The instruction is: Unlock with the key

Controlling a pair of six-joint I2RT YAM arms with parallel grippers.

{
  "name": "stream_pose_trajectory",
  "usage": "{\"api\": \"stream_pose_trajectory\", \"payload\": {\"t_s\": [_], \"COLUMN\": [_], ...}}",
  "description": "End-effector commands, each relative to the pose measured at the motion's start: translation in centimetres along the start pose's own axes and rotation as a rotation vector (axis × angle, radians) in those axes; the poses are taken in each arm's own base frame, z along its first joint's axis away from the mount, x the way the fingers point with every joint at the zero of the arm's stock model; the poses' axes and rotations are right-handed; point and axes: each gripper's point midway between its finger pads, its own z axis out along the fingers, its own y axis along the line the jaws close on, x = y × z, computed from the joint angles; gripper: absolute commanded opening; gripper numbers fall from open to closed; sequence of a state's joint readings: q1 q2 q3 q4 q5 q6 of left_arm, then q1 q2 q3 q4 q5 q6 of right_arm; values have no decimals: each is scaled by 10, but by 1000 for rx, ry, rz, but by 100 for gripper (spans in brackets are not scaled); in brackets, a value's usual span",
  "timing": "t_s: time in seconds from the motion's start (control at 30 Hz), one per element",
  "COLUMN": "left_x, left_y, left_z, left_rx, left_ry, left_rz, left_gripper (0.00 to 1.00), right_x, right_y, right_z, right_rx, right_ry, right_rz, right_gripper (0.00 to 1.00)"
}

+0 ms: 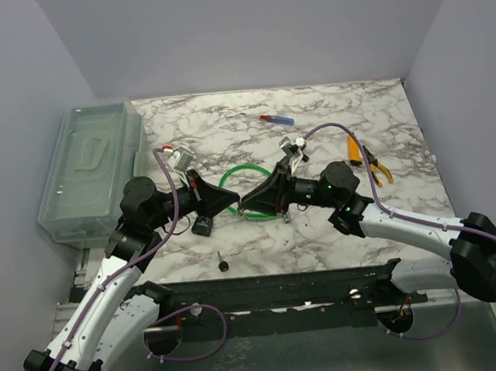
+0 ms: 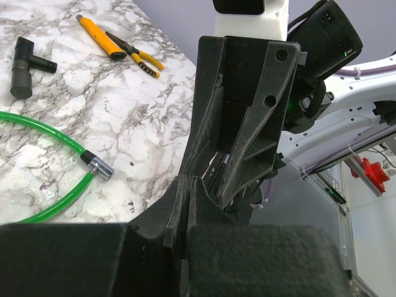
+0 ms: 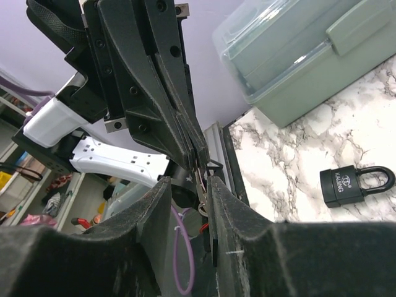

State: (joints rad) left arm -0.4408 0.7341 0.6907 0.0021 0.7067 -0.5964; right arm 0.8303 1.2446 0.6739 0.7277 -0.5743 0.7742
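Seemingly early: left tool (image 3: 198,163) clenched on small silvery key (image 3: 202,190), right tool (image 3: 189,185) released beside it. Black steel-shackled padlock (image 3: 356,184) lies unopened on the white marble-patterned tabletop (image 3: 291,158).

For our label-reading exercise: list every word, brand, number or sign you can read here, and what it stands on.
"ANLING" as best it reads, beside a round logo: white print on the black padlock; first letter blurred.
No other text legible in any view.
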Motion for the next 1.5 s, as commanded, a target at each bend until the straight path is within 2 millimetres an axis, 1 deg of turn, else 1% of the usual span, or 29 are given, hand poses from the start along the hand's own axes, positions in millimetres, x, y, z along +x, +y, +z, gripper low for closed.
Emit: {"api": "stream_pose_trajectory", "payload": {"t_s": [0.0,0.23,0.4,0.53,0.73,0.9,1.07,1.17,1.33,1.37,1.4,1.43,1.47], "left_x": [-11,-12,-13,-14,-15,-17,-17,-18,-17,-17,-18,-18,-18], "left_y": [0,0,0,0,1,2,3,3,3,3,3,3,3], "left_z": [-3,-3,-4,-4,-5,-5,-6,-6,-5,-6,-6,-6,-6], "left_rx": [-25,-29,-32,-34,-41,-49,-52,-56,-54,-52,-54,-55,-56], "left_ry": [-48,-51,-59,-62,-69,-76,-79,-82,-80,-80,-82,-82,-84], "left_rz": [44,45,51,54,57,61,63,67,71,72,72,70,70], "left_gripper": [0,0,0,0,0,0,0,0,0,3,11,24,39], "right_x": [3,10,12,12,10,11,10,10,10,9,9,9,9], "right_y": [7,1,-1,0,1,0,0,1,3,3,3,3,1], "right_z": [2,6,7,6,8,10,11,11,6,5,4,2,1], "right_rx": [-43,-55,-56,-61,-75,-83,-92,-98,-94,-88,-82,-74,-58], "right_ry": [20,30,36,31,15,16,12,12,-7,-11,-15,-20,-26], "right_rz": [-14,6,13,13,16,26,31,33,38,41,44,45,51], "right_gripper": [36,37,41,40,25,23,17,1,1,1,1,1,1]}}
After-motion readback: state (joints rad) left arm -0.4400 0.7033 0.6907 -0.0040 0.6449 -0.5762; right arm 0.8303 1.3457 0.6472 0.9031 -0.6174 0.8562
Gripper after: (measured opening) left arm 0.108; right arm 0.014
